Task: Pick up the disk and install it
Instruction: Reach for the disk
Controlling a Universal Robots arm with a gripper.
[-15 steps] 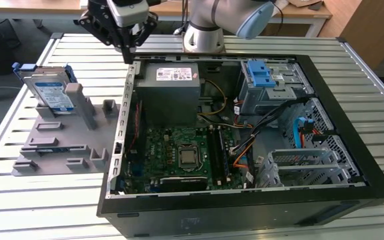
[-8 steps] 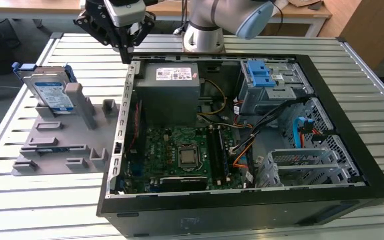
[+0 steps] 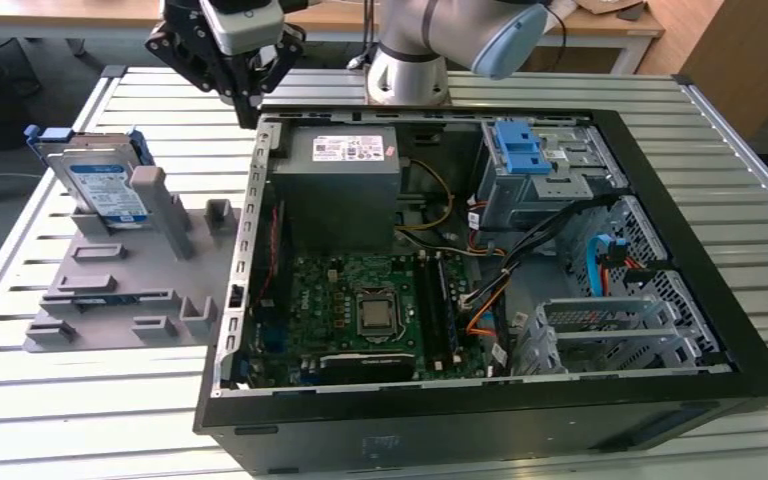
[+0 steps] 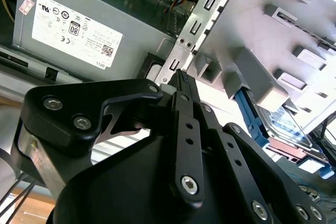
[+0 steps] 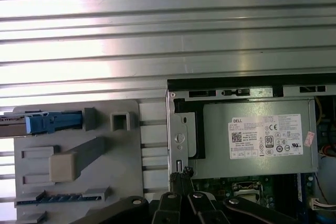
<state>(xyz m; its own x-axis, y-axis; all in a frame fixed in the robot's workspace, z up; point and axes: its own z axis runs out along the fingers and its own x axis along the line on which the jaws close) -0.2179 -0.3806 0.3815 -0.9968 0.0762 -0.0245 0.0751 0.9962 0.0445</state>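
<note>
my gripper (image 3: 247, 115): fingers pinched together, holding nothing, above far-left corner of the computer case (image 3: 491, 420) | disk (image 3: 101, 178): upright in grey holder (image 3: 104, 300), exterior view's left of the case, apart from me | progress: not grasped, not installed, everything left

Black gripper (image 3: 245, 108) hangs over the slatted metal table (image 3: 77, 420), fingers drawn together, nothing held. Its tip is just beside the open PC case (image 3: 491, 400), at the case's back corner on the exterior view's left. The disk (image 3: 101, 182) stands upright in a grey fixture (image 3: 117, 300) at the exterior view's left, apart from the gripper. Inside the case: power supply (image 3: 344, 175) with white sticker, motherboard (image 3: 357, 310) in front of it, grey drive cage (image 3: 544, 170) with blue latch towards the exterior view's right. Arm base (image 3: 408, 70) behind the case.
</note>
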